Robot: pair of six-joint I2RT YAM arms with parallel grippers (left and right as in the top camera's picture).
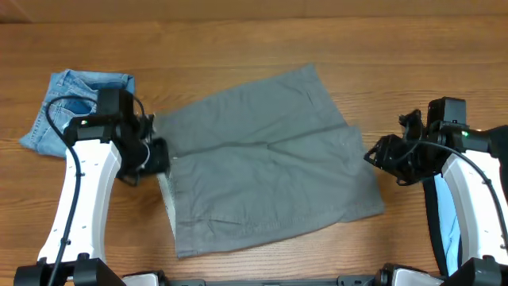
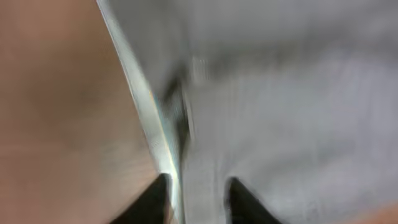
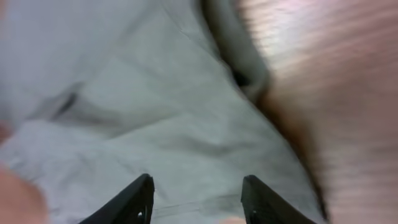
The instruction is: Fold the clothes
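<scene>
Since the grey shorts (image 1: 270,159) lie spread flat in the middle of the surface (image 1: 254,32), waistband to the left and both legs to the right, no fold looks made yet, so the whole job seems left to do. At the far left sit bunched blue denim shorts (image 1: 75,107). The left fingers (image 2: 154,202) stand moderately parted well above the pale waistband edge, not closed on it. The right fingers (image 3: 127,202) are partly open above the leg cloth by the right hem, holding nothing
</scene>
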